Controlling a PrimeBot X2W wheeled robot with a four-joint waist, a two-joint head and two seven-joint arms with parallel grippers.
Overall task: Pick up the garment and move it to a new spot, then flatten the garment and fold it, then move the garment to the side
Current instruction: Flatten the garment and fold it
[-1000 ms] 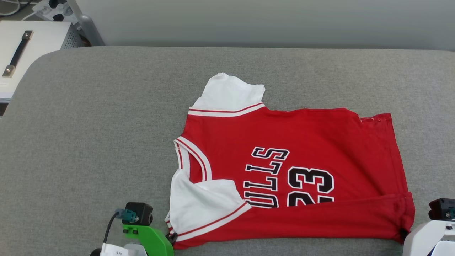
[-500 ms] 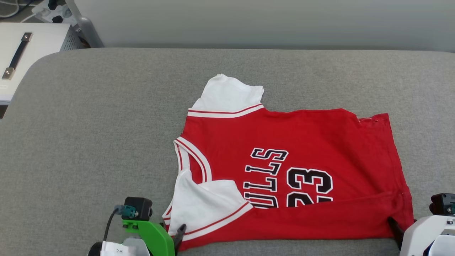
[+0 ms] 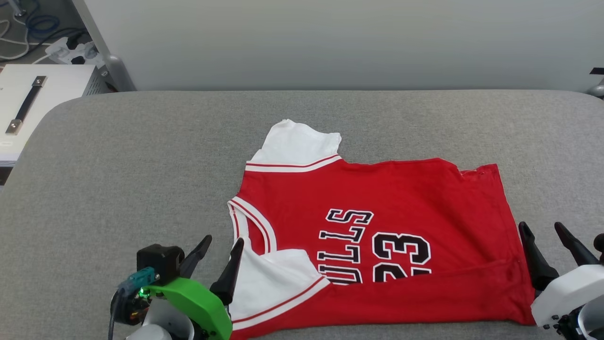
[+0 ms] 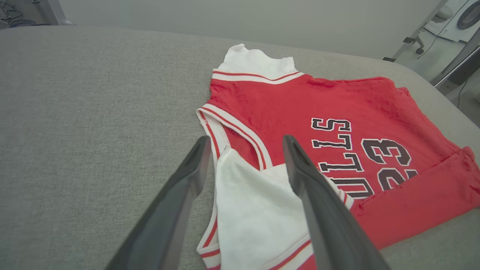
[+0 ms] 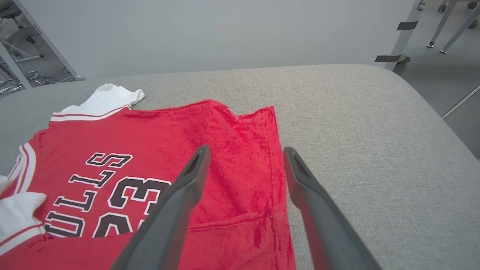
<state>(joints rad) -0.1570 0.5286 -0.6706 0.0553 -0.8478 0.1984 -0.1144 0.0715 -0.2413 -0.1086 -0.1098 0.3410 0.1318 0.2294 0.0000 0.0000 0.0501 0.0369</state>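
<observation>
The grey padded bench (image 3: 141,165) spreads wide, with bare cloth on the left, along the far side and in a narrower strip on the right, so there is plenty of room to slide or turn things. The garment (image 3: 401,198) lies right of centre and close to the near edge, turned sideways: collar to the left, hem (image 3: 507,226) to the right. Its near long side is doubled back over the body as a red band (image 3: 424,297) that hides the lower part of the lettering, which I read as a first lengthwise fold already laid. The far sleeve (image 3: 295,141) sticks out flat towards the wall, while the near sleeve (image 3: 273,283) is tucked in on top of the front. The left pincer (image 3: 224,239) stands released and empty at the near-left corner, its fingers raised clear of the sleeve. The right pincer (image 3: 540,225) is likewise released and empty, raised just beyond the hem at the near right. Both are rising away, too high to take the ends. Neither touches the cloth.
</observation>
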